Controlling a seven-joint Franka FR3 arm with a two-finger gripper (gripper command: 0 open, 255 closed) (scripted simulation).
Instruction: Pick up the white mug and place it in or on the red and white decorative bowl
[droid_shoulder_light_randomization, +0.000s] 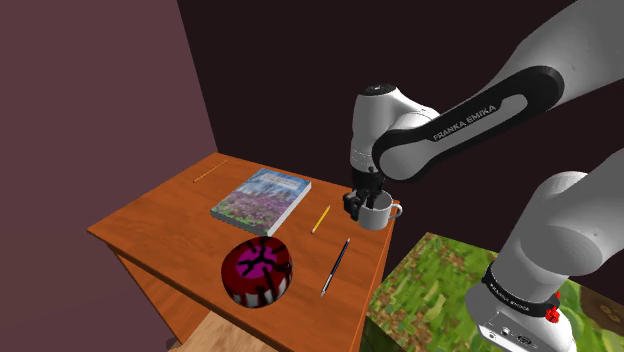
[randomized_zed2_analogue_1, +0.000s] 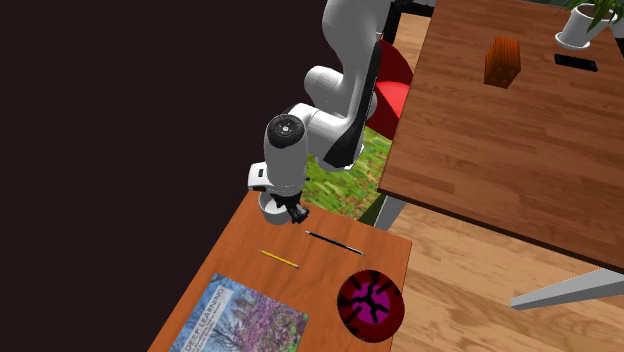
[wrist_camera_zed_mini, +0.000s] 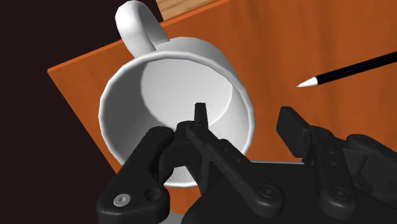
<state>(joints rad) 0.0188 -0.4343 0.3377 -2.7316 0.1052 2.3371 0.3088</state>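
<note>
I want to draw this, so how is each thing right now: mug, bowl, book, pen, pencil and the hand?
white mug: upright, empty, standing at a corner of the table.
hand: open, one finger inside the mug, one outside.
red and white bowl: on the table, no mug in or on it.
book: closed, lying flat.
black pen: lying flat.
yellow pencil: lying flat.

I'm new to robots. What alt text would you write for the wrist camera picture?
A white mug seen from above stands near the corner of an orange-brown wooden table, and the open black gripper straddles its rim, one finger inside and one outside. A black pen lies nearby.
</note>
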